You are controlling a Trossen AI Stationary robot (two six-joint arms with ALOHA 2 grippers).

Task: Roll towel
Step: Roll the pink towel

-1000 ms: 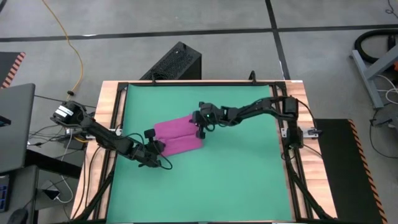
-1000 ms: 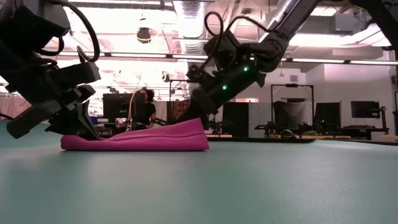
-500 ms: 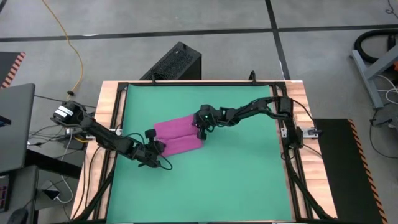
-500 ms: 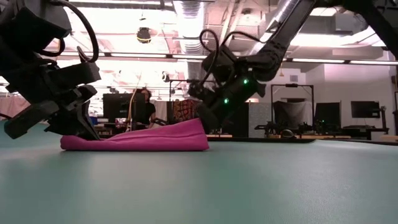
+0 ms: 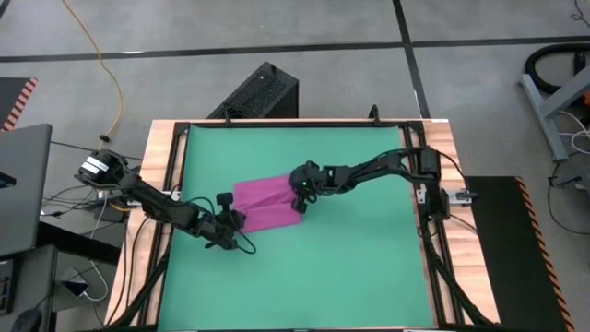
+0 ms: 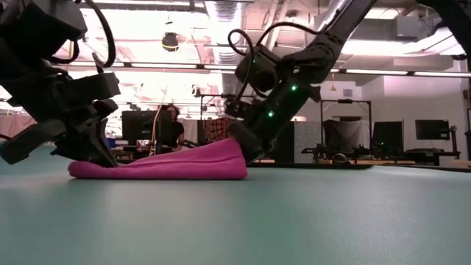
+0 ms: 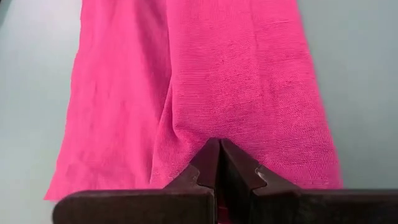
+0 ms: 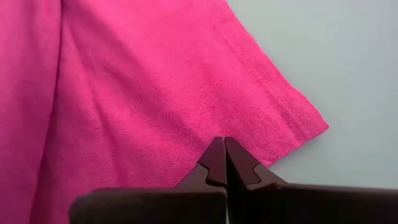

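The magenta-pink towel (image 5: 265,205) lies folded in several layers on the green mat (image 5: 350,263), left of the middle. In the low view the towel (image 6: 162,166) is a flat bundle, thicker at its right end. My left gripper (image 5: 236,219) is shut at the towel's left near end. My right gripper (image 5: 300,195) is shut at its right end. The towel fills both wrist views (image 7: 236,74) (image 8: 155,81). My left gripper pinches the towel's end edge (image 7: 186,138) between its two shut fingers; creases in the cloth run out from the fingertips. The fingers come low and slanting from the table's left. The towel lies on the mat. My right gripper rests its two shut, empty fingers on the towel near its edge, a short way from a corner (image 8: 314,124). The fingers slant down from the table's right. That end (image 6: 234,151) stands a little raised; the rest lies on the mat.
A wooden frame (image 5: 171,166) borders the mat. A black box (image 5: 260,92) stands beyond the far edge and a laptop (image 5: 23,184) to the left. In the low view a person (image 6: 174,126) shows in the room behind. The mat's right and near parts are bare.
My right gripper has come down and a little toward the near edge onto the towel's right end, which now stands slightly higher. The towel looks a little shorter from left to right.
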